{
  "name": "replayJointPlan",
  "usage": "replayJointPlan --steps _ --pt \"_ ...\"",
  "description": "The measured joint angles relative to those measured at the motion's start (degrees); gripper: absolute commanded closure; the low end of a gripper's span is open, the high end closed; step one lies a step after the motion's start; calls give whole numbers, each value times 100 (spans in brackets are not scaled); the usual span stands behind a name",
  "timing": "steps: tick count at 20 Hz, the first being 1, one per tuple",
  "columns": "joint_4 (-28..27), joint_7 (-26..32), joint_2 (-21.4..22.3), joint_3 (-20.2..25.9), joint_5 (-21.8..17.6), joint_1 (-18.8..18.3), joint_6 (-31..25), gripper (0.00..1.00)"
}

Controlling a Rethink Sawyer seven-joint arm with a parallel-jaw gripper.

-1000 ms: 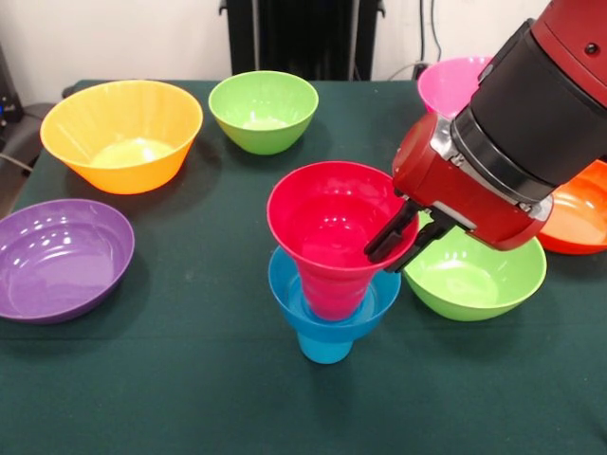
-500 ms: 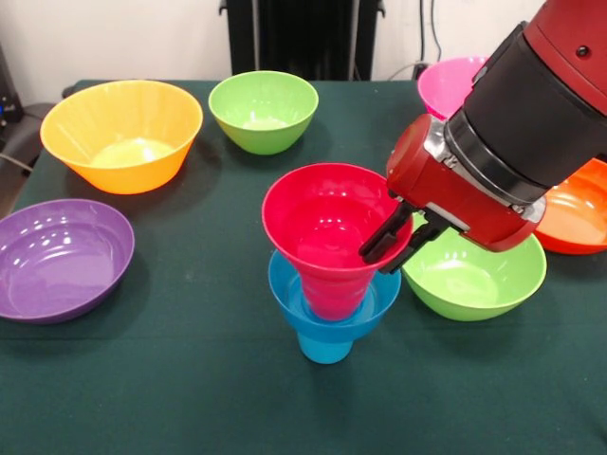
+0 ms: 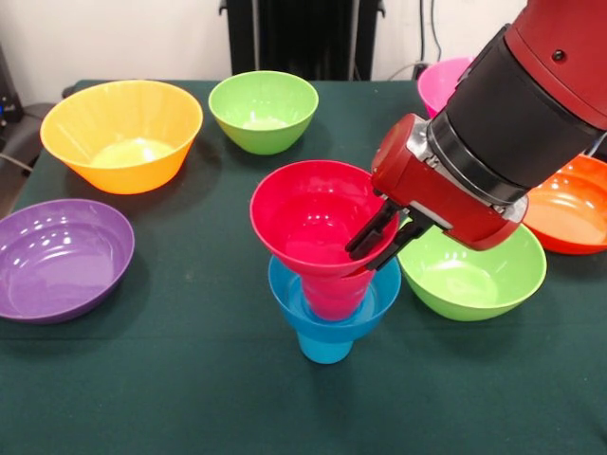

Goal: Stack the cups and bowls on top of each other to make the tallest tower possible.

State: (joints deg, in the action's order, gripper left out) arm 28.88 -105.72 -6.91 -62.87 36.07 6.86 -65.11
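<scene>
1. Centrally, the tower (image 3: 327, 284) stands: red ribbed plastic cup (image 3: 321, 237) in small glossy blue bowl (image 3: 332, 308) on sky-blue cup (image 3: 324, 348).
2. Black gripper (image 3: 375, 246) from upper right, fingers pinching the right rim of a red bowl on the red cup, one inside, one outside.
3. Red bowl is off to the left.
4. Lime green bowl (image 3: 474, 275) right of tower; purple bowl (image 3: 62, 258) at left edge.

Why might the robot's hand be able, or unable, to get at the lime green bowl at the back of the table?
Probably able, but not at once: the hand grips the red bowl's rim. The far green bowl stands open, nothing above it.
</scene>
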Motion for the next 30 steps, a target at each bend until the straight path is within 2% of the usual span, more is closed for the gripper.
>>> replayJointPlan --steps 15,30 --pt "6 -33 -23 0 1 5 1 100" --pt "567 -80 16 70 1 281 72 100"
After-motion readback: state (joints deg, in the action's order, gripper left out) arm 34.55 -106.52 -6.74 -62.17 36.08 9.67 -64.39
